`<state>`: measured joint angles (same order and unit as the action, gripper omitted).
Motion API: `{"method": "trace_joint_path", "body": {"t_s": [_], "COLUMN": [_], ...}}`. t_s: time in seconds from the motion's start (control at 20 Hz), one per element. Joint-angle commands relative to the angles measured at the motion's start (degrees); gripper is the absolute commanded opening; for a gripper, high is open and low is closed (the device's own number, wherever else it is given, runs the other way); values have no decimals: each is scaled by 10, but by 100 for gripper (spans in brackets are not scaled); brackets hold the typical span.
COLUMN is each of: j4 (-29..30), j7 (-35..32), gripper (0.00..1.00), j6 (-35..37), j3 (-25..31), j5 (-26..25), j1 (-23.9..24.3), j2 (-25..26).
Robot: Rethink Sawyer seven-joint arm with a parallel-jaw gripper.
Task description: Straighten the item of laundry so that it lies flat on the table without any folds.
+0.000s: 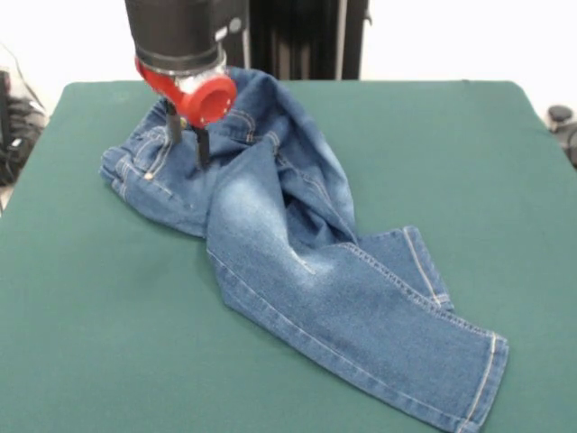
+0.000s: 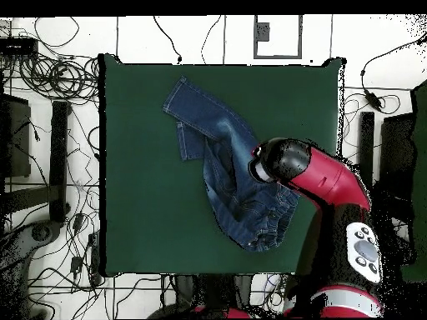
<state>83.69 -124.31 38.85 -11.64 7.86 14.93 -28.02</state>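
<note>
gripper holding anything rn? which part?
No, nothing. The gripper is above the waistband end of the jeans, fingers apart and clear of the denim; no clear pinch visible.

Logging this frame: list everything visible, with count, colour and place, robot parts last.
jeans: one pair, blue denim with faded patches, crumpled and folded over itself, lying diagonally on the table from the waist end under the gripper to the leg hems at the opposite end.
table: one, dark green cloth top, fills most of the front view and about a third of the overhead view.
cables: many, black, strewn on the white floor around the table in the overhead view.
arm: one, red and black, reaching over the waist end of the jeans.
gripper: one, black fingers below a red collar, slightly apart, tips above the bunched waist fabric; it is not gripping the denim.
</note>
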Motion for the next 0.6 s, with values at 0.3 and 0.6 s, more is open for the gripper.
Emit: {"method": "trace_joint_path", "body": {"t_s": [0.3,0.6], "j4": [-12,-39], "j7": [-61,-68], "gripper": [100,100], "j6": [-55,-53], "j3": [13,-28], "j5": [-27,-45], "j1": [-8,-27], "j2": [100,117]}}
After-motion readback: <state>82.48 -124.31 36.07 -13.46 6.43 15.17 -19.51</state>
